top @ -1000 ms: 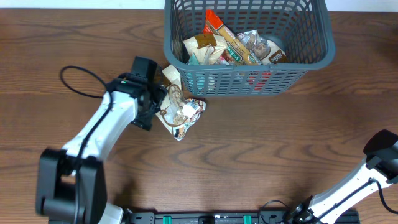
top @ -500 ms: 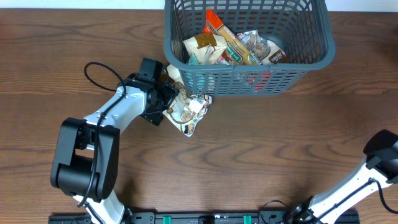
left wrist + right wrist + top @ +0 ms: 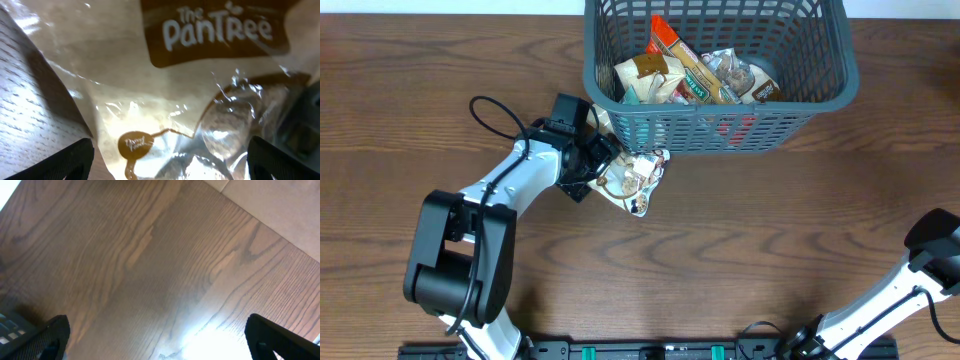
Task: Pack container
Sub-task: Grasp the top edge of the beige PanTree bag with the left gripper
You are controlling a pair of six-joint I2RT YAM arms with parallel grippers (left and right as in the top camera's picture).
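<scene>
The container (image 3: pixel 720 135), a dark grey-blue slotted basket, stands at the back of the table with several snack packets (image 3: pixel 695 75) in it. A cream and brown snack packet (image 3: pixel 638 180) lies just in front of its left front corner. My left gripper (image 3: pixel 603 165) is at that packet's left side. In the left wrist view the packet (image 3: pixel 165 95) fills the frame, and the left gripper's (image 3: pixel 170 165) fingertips stand wide apart on either side of it. My right gripper (image 3: pixel 157 340) is open and empty over bare wood.
The right arm (image 3: pixel 932 245) sits at the table's right edge, far from the basket. The cream and brown packet's far end (image 3: pixel 597 122) shows against the basket's left wall. A black cable (image 3: pixel 495 110) loops behind the left arm.
My left gripper has moved right toward the basket's front, and the cream and brown packet has shifted right and turned with it. The right arm has not moved.
</scene>
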